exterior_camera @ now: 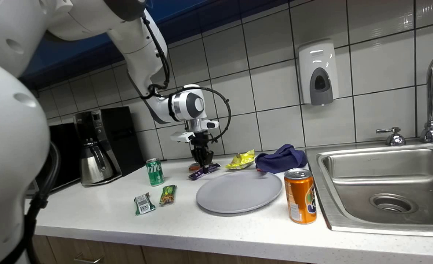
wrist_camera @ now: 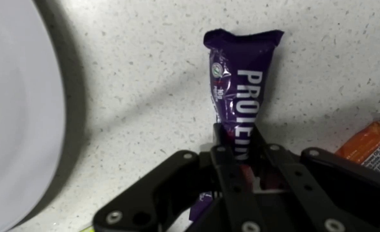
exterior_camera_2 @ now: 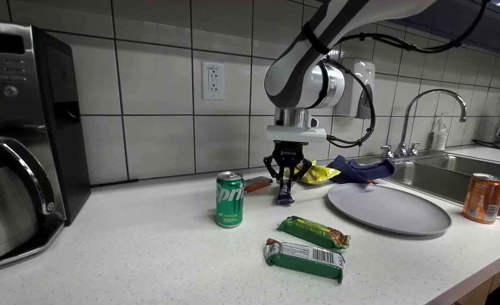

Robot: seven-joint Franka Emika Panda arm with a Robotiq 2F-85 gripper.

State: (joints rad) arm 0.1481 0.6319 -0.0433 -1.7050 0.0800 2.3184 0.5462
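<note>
The black two-fingered gripper (wrist_camera: 238, 138) grasps a dark purple, glossy-wrapped protein bar (wrist_camera: 243, 87) around its middle, one finger against each long side. The bar is just beside a flat, round grey plate (exterior_camera: 235, 194), apart from its rim; in an exterior view it sits behind and left of the plate. Whether it rests its full weight on the white speckled counter (exterior_camera_2: 148, 237) cannot be told.

The bar looks light, probably firm inside a thin, slippery film, so a modest squeeze should do little harm; the crimped ends seem floppy, and the middle, across the narrow width, looks the best place to hold.

Large white letters on it read PROTEIN, the last ones shaded between the fingers, with a small 10g alongside. In an exterior view, left of the plate, stand a green aluminium can (exterior_camera_2: 229, 201) showing "Spri", a green foil-wrapped bar (exterior_camera_2: 313, 232) apparently marked NATURE VALLEY, and a green-and-silver wrapped bar (exterior_camera_2: 305, 258) with a barcode. An orange-wrapped snack (wrist_camera: 367, 141), across the purple bar from the plate, carries a barcode and tiny print including "Soy"
</note>
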